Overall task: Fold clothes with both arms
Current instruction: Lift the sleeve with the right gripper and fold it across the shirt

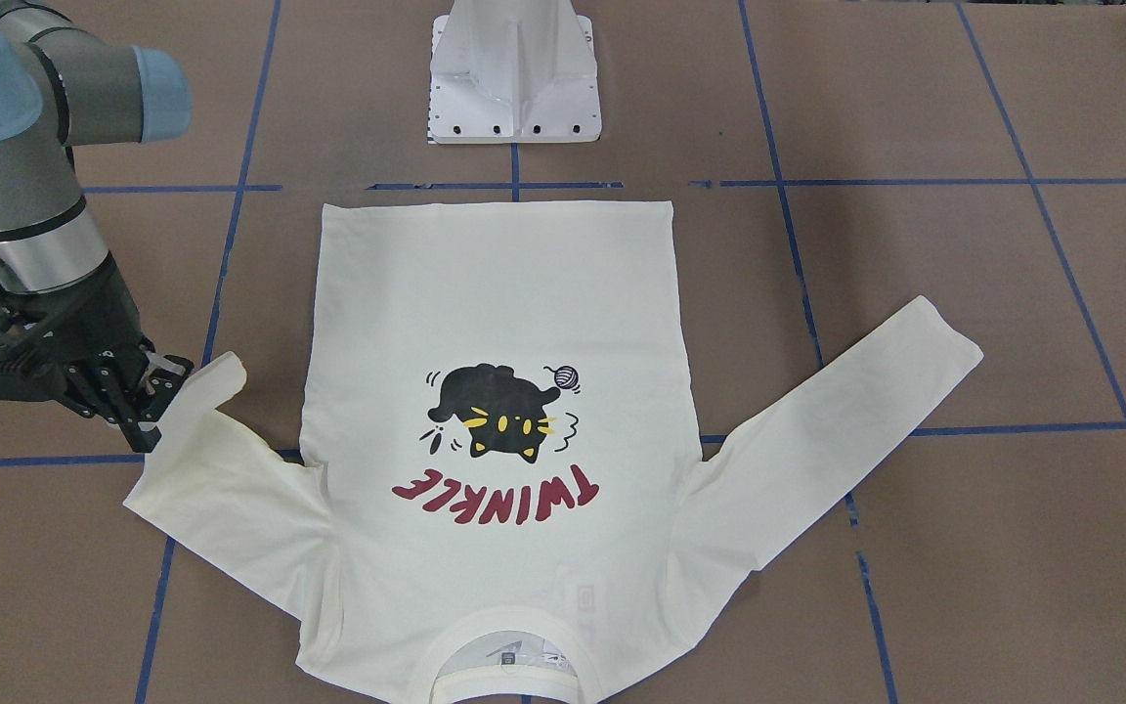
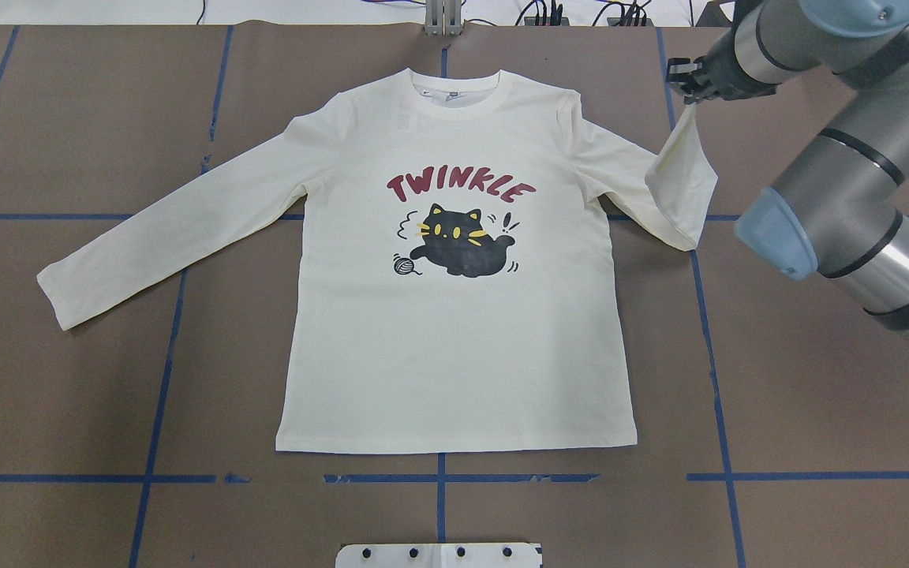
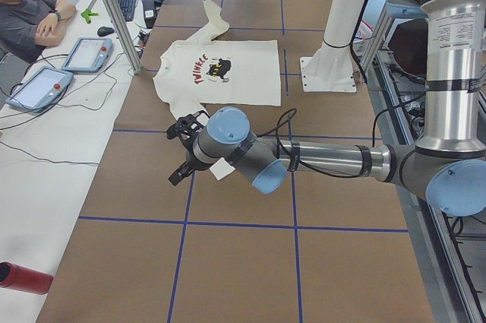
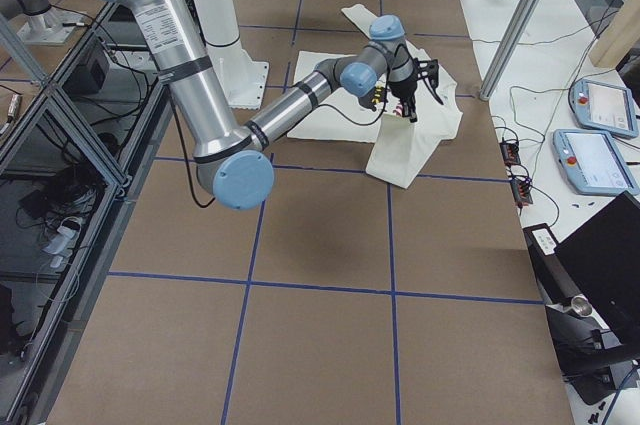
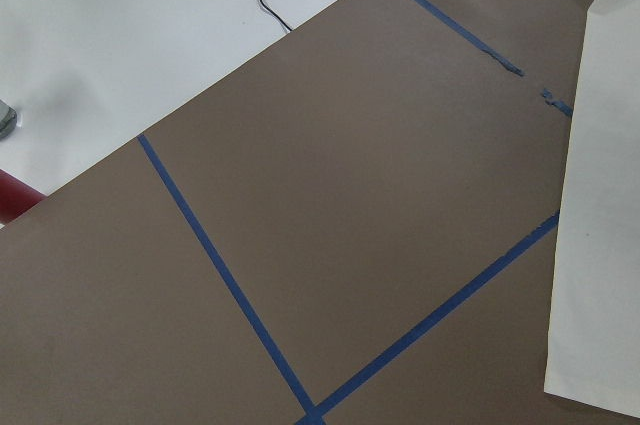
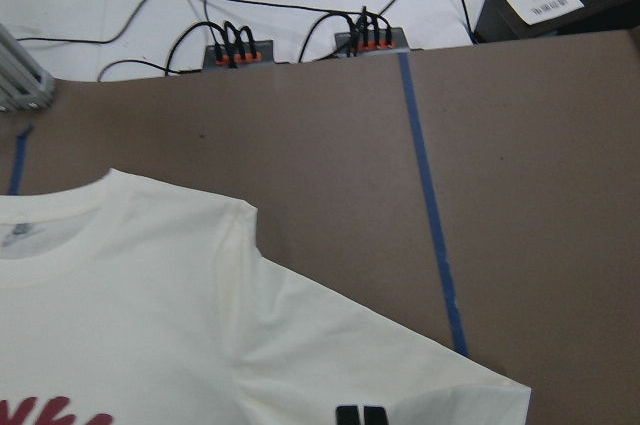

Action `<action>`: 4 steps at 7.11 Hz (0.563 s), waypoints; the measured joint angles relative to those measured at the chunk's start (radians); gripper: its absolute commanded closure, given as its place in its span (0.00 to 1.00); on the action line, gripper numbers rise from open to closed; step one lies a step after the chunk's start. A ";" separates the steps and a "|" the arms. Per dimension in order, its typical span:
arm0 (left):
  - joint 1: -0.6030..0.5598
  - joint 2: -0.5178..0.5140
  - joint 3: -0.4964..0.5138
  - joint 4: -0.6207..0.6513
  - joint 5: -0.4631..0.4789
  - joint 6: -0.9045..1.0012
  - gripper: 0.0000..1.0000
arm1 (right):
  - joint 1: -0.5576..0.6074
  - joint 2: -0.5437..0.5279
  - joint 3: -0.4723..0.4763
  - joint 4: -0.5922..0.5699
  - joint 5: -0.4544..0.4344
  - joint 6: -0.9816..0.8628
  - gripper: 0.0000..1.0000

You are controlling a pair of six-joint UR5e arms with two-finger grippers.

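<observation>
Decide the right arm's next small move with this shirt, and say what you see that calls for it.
Probably carry the sleeve cuff inward over the chest, then lower it. The right gripper has its jaws shut on it, held up off the table, while the T-shirt lies flat, print up, and the other sleeve lies stretched out, unfolded.

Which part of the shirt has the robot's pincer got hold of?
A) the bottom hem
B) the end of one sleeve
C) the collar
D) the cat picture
B: the right pincer is closed on the end of one sleeve of the shirt and holds it raised off the table, while the other sleeve lies flat.
</observation>
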 measured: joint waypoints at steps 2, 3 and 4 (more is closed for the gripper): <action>0.000 0.000 0.004 0.000 0.000 0.001 0.00 | -0.036 0.228 -0.111 -0.026 -0.050 0.005 1.00; 0.000 0.000 0.006 0.000 0.000 0.002 0.00 | -0.051 0.333 -0.181 -0.027 -0.057 0.010 1.00; 0.000 0.000 0.008 0.000 0.000 0.002 0.00 | -0.082 0.422 -0.264 -0.025 -0.073 0.023 1.00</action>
